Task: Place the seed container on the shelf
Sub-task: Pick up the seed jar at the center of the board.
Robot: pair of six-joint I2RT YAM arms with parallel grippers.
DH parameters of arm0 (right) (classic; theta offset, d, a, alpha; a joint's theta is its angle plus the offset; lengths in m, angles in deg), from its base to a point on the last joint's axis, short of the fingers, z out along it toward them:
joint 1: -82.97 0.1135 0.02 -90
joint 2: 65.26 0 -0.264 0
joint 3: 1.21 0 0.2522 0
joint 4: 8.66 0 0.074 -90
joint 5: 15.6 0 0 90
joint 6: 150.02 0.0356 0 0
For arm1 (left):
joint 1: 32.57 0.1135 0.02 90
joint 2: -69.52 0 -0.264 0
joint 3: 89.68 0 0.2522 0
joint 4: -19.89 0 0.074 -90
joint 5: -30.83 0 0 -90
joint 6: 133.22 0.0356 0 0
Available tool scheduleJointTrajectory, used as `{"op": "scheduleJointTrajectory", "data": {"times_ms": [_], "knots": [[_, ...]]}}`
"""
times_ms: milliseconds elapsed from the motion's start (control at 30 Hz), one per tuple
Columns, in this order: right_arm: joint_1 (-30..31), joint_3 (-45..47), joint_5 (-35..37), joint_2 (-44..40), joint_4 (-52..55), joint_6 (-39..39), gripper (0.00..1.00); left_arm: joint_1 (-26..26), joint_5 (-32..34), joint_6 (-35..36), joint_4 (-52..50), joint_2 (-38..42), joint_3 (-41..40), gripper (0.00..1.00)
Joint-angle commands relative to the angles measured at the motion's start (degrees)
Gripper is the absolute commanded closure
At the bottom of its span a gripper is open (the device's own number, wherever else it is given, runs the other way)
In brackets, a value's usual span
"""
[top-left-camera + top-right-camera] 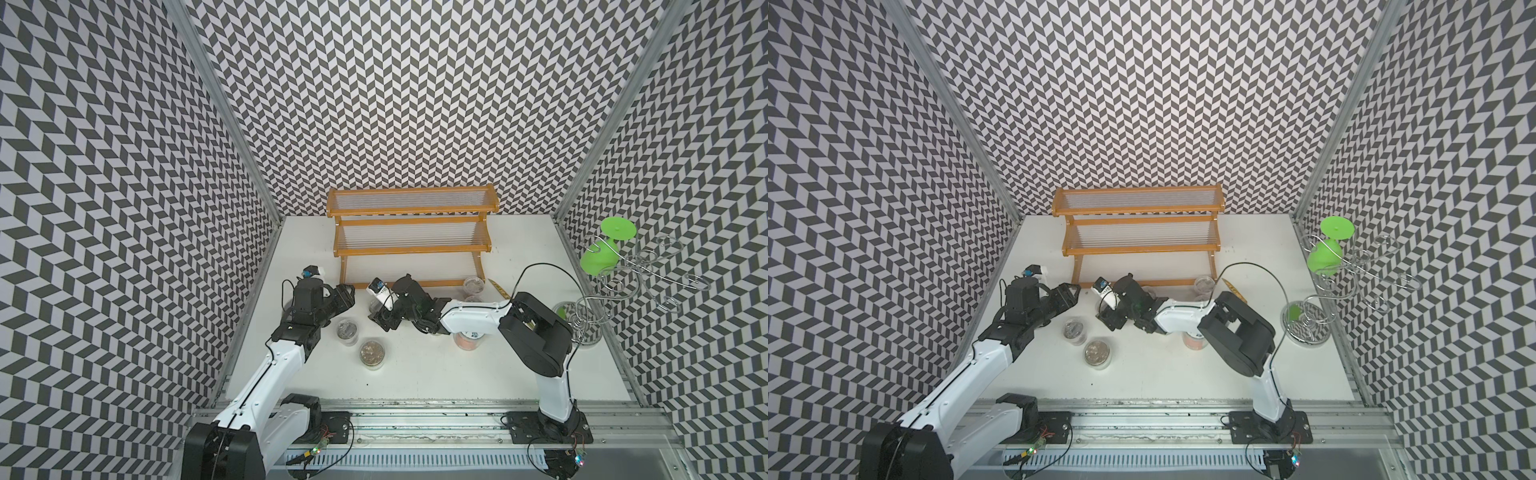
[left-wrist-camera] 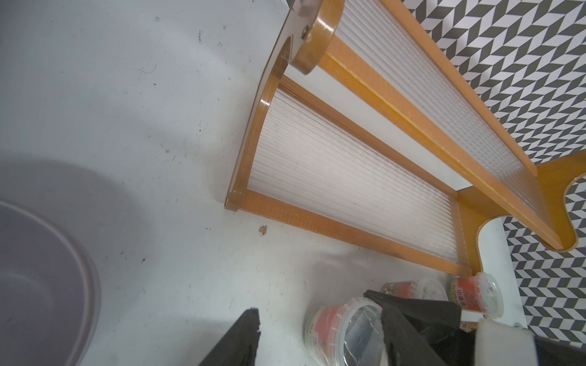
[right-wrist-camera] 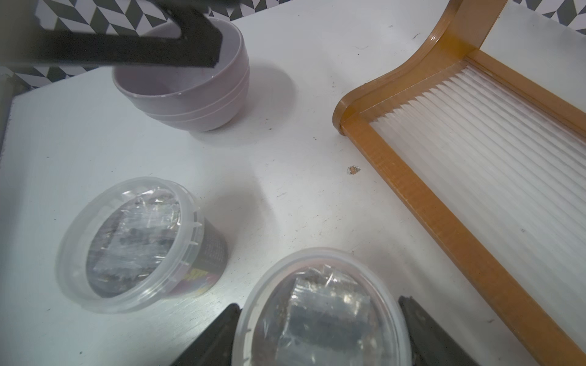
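Three-tier ribbed shelf [image 1: 411, 250], round clear-lidded seed container [image 3: 320, 317]

White links [image 1: 266, 372], bulky black joints [image 1: 536, 332]

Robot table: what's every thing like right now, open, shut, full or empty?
Shelf, all tiers bare.
Left gripper, open, empty.
Seed container, lid on, not yet shelved.
Right gripper, jaws astride it, grip unclear.
Lilac bowl, upright, looks empty.
Green goblet, hanging upside down on wire stand.
Dark-label tub, upright, lid on.

cups [image 1: 372, 353] before shelf [image 1: 409, 250], wire stand [image 1: 588, 332] right
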Motion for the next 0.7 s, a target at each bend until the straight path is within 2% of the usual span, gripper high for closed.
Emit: {"op": "scheduleJointTrajectory", "data": {"times_ms": [0, 267, 467, 533, 667], "knots": [[-0.05, -2.97, -1.53, -5.42, 0.79, -0.06, 0.23, 0.95, 1.29, 1.30, -2.78, 2.26, 3.04, 0.35], [-1.29, -6.44, -3.31, -11.18, 4.45, 0.98, 0.23, 4.02, 1.11, 2.12, -5.73, 7.27, 8.63, 0.32], [-3.05, -9.02, -7.37, -14.16, 6.99, 3.17, 0.23, 4.38, -13.37, 8.04, 2.00, 10.10, 8.97, 0.32], [-3.81, -10.62, -8.38, -14.89, 8.99, 3.65, 0.23, 4.40, -16.98, 8.65, 2.50, 10.65, 9.71, 0.27], [-5.08, -13.56, -9.36, -16.43, 11.91, 3.32, 0.23, 5.19, -14.52, 7.37, -2.02, 10.41, 13.46, 0.24]]}}
